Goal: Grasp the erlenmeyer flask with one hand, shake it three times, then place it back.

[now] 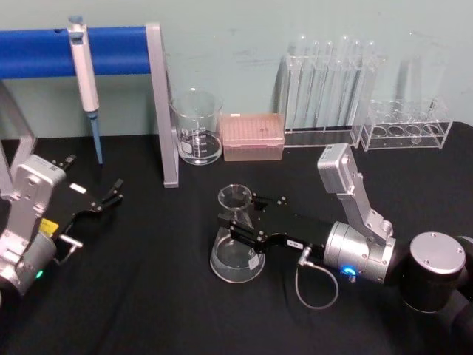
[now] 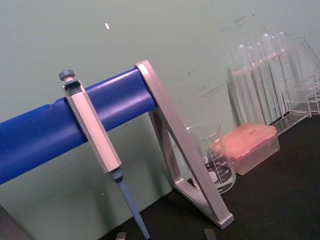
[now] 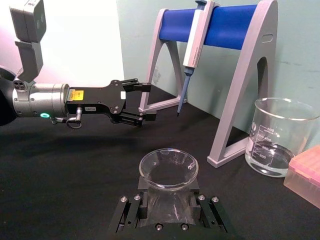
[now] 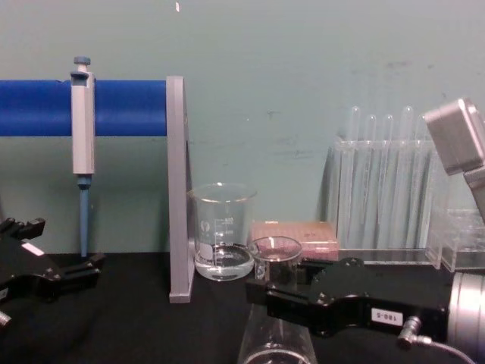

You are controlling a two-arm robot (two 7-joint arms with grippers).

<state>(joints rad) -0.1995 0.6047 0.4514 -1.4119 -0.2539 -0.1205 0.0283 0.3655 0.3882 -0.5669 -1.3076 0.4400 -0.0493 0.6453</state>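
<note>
One erlenmeyer flask (image 1: 237, 237), one beaker (image 1: 197, 127), one pipette (image 1: 86, 81) and one pink tip box (image 1: 253, 137) sit out. Two clear racks (image 1: 330, 81) stand behind. Two grippers, left (image 1: 109, 198) and right (image 1: 244, 217).

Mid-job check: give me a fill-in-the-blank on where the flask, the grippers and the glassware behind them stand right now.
1. The right gripper has its jaws on either side of the erlenmeyer flask's ____.
2. The flask's base rests on the black ____.
3. The left gripper stands apart from the flask with its jaws ____.
4. The pipette hangs on the ____ bar of the stand.

Missing words: neck; table; open; blue
</note>
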